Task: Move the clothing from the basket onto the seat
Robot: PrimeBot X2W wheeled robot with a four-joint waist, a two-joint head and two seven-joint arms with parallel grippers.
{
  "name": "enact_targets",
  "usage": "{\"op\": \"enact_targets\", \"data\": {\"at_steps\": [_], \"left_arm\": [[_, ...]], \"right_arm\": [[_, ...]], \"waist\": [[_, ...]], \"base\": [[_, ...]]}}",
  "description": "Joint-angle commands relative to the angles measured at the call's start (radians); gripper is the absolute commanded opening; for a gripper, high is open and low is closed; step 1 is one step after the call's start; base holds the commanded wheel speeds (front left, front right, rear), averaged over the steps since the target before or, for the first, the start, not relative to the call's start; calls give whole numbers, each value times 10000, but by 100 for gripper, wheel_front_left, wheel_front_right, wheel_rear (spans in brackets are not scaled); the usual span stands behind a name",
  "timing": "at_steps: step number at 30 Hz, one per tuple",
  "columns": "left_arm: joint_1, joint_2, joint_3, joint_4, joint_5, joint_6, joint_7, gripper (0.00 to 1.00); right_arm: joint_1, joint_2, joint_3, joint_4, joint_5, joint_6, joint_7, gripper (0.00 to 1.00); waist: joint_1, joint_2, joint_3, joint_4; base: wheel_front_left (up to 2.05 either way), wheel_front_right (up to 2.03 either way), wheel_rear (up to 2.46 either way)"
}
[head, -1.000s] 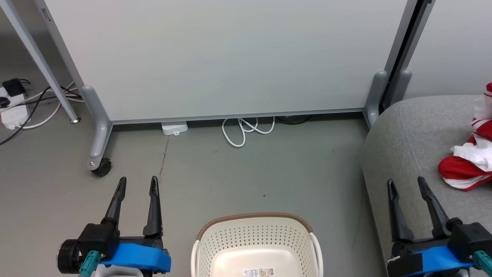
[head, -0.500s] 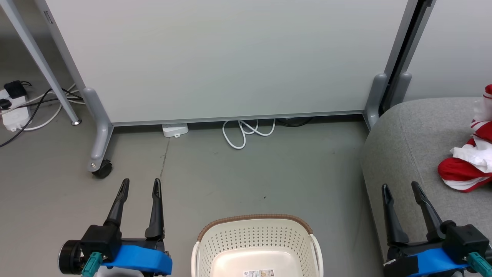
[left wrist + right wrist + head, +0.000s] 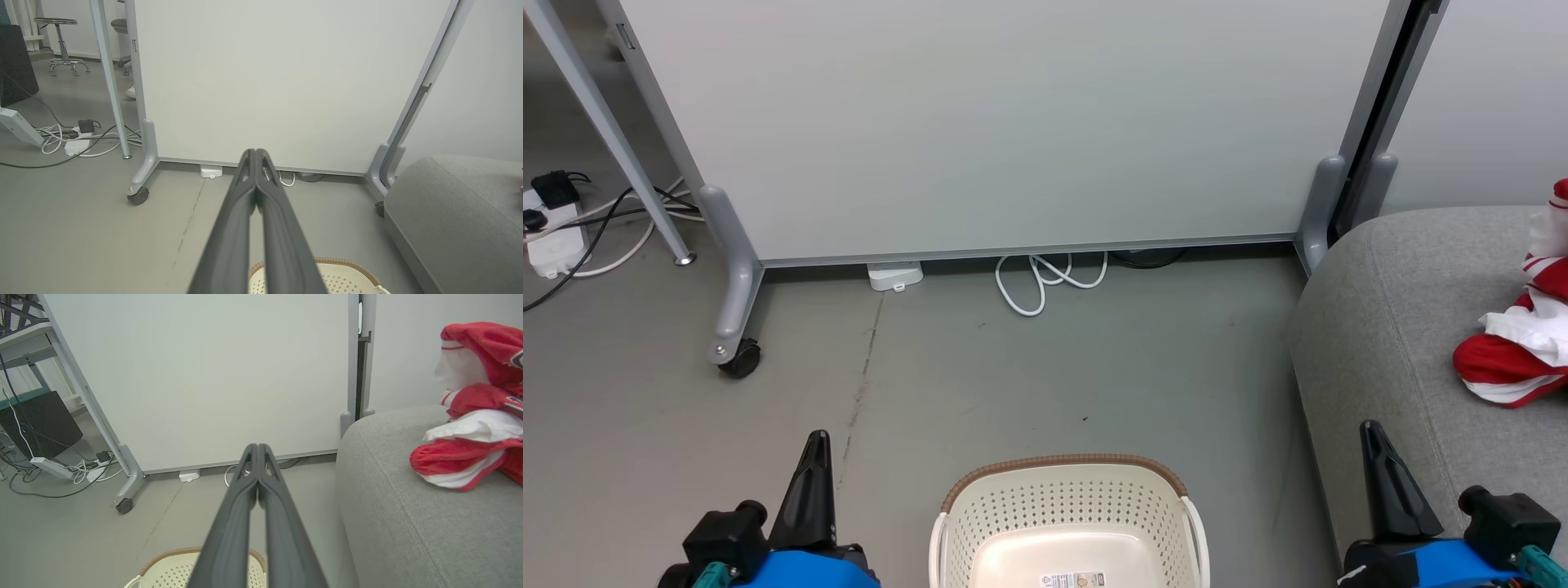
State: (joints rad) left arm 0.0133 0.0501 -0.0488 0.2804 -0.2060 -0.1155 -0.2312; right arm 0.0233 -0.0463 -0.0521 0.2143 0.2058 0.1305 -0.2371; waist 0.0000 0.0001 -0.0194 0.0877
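The red and white clothing (image 3: 1523, 343) (image 3: 476, 408) lies in a crumpled heap on the grey seat (image 3: 1396, 327) (image 3: 408, 518) (image 3: 457, 216) at the right. On the floor at the bottom centre stands the cream basket (image 3: 1066, 498) (image 3: 347, 271) (image 3: 171, 565) with its brown rim; nothing but a label shows on the part of its bottom in view. My left gripper (image 3: 815, 445) (image 3: 255, 153) is shut and holds nothing, low at the basket's left. My right gripper (image 3: 1372, 433) (image 3: 257, 448) is shut too, holding nothing, over the seat's front edge.
A pale partition panel (image 3: 1013, 122) on castors (image 3: 739, 358) stands behind the basket. White cable (image 3: 1045, 282) lies at its foot. A power strip with cords (image 3: 556, 229) sits at the far left. Grey floor (image 3: 1054, 367) stretches between the panel and the basket.
Both grippers have closed from open and drawn back toward the bottom edge of the head view. The clothing, basket and seat have stayed put.
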Motion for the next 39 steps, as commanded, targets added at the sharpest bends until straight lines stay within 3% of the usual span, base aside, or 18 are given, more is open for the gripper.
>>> {"op": "enact_targets", "data": {"at_steps": [1,16,39], "left_arm": [[-272,6,99,-164,-539,-14,108,0],[-495,6,423,-231,-3436,-49,816,0],[-763,6,815,-289,-6786,-96,1650,0]], "right_arm": [[-212,-26,-54,-124,565,0,121,0],[-452,-32,-154,-73,3462,1,822,0],[-765,-40,-305,35,6805,2,1673,0]], "waist": [[0,-1,4,-16],[0,-1,34,-132],[0,-1,77,-299]], "base": [[0,0,0],[0,0,0],[0,0,0]]}}
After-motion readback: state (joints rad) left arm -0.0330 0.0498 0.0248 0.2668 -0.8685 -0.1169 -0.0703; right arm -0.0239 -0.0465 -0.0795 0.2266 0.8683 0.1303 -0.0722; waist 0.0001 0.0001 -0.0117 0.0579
